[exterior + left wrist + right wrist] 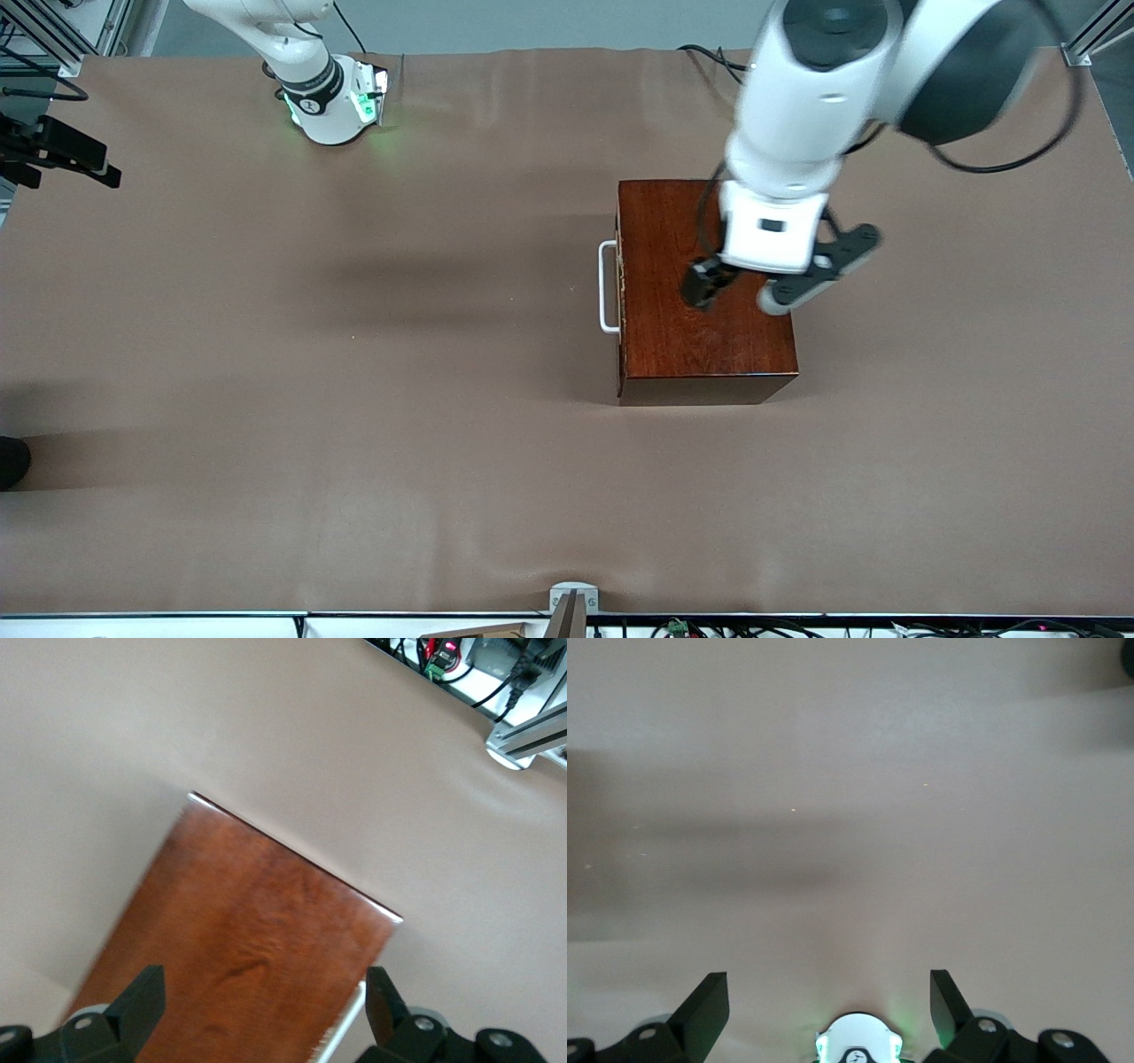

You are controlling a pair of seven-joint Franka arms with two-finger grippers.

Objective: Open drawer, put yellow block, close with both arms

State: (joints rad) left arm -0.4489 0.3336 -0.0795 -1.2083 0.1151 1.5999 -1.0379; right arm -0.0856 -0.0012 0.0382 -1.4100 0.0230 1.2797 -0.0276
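A brown cloth covers the counter (354, 399), creased in places. Aluminium framing (1090, 40) stands at a counter corner. Cables (709, 627) run along the near edge.

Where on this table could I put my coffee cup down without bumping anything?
Most of the brown table is bare: the wide stretch from the wooden box toward the right arm's end, and the strip nearer the front camera. It is crowded at the box, where the left end effector hangs open above its lid beside the white handle.
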